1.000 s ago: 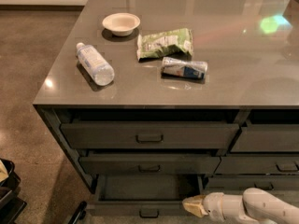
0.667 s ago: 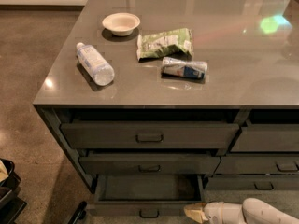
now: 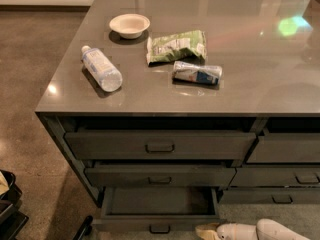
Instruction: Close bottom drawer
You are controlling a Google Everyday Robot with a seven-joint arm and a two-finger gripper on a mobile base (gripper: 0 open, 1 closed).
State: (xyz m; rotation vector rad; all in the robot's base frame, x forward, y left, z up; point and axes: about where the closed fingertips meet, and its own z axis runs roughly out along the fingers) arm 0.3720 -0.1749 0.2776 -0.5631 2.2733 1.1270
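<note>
Camera view: bottom drawer (image 3: 160, 208) stands pulled out below the worktop's (image 3: 250, 96) front edge; gripper (image 3: 206, 230), pinched together and holding nothing, sits by the drawer front's right end.

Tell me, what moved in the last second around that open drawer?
The gripper dropped a little lower in view, ending beside the front panel of the bottom drawer, right of its handle. It took hold of nothing visible. The drawer stayed pulled out; the bottle, bowl, green bag and can on the counter did not move.
</note>
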